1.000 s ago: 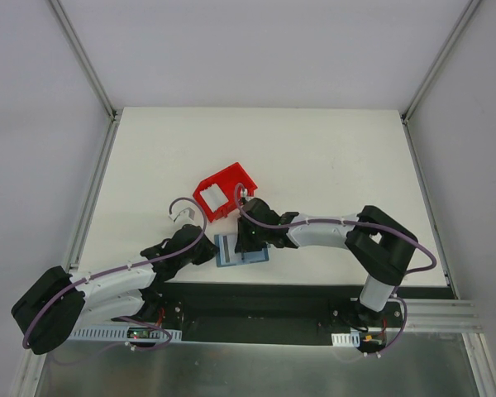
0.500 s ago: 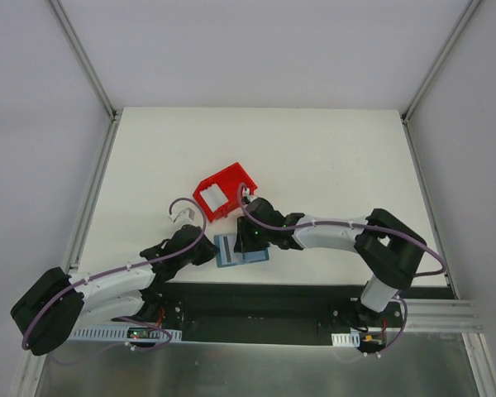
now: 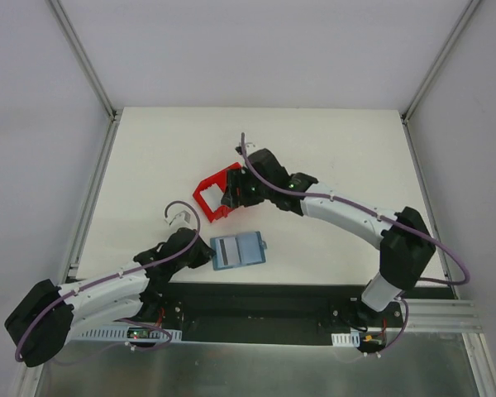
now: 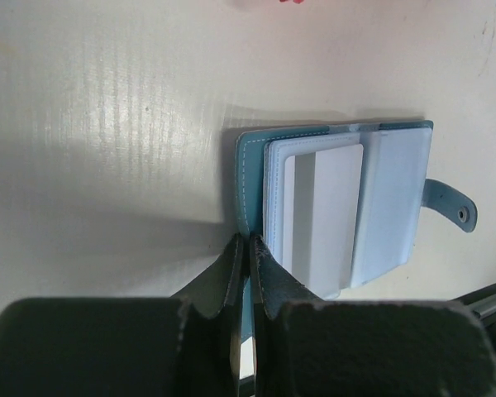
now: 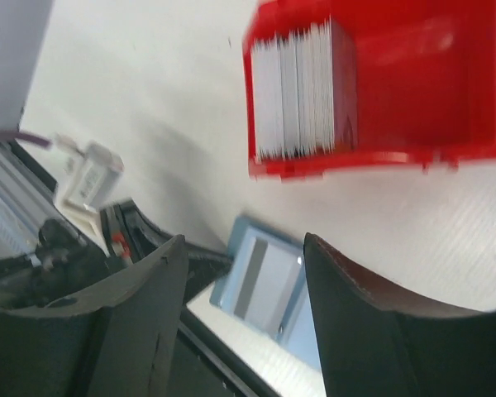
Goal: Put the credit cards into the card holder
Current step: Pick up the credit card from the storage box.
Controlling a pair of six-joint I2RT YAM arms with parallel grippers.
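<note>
**Left.** The left claw (image 4: 248, 269) is pressed together on the left edge of the card holder's cover, pinning it to the white table (image 3: 331, 149).

**Centre.** The card holder (image 3: 237, 251) is a small teal-blue folding wallet with pale blue pockets. It lies open near the near edge of the table, with its snap tab pointing right. One white rectangular credit card (image 4: 322, 215) sits in its left-hand pocket and a grey stripe shows along one side of the card.

**Behind the wallet.** A red plastic bin (image 3: 202, 195) rests on the table, apart from the wallet. It holds the remaining credit cards (image 5: 302, 87), a pale stack standing on edge with faces packed side by side.

**Right.** The right claw (image 5: 244, 248) is spread wide, with nothing between its fingers. In the top view it hangs over the right part of the bin.

**Governing relation.** From the right wrist, the card stack lies straight ahead of the spread fingers and slightly to the right of their midline. The card faces are set roughly across the line on which the fingers close. The right arm is the nearer one to the bin, and the left arm is occupied with the wallet. The likely next step is therefore a right-arm reach into the bin to pinch a card by its faces. Separating a single card from so tight a stack looks like the main difficulty.
</note>
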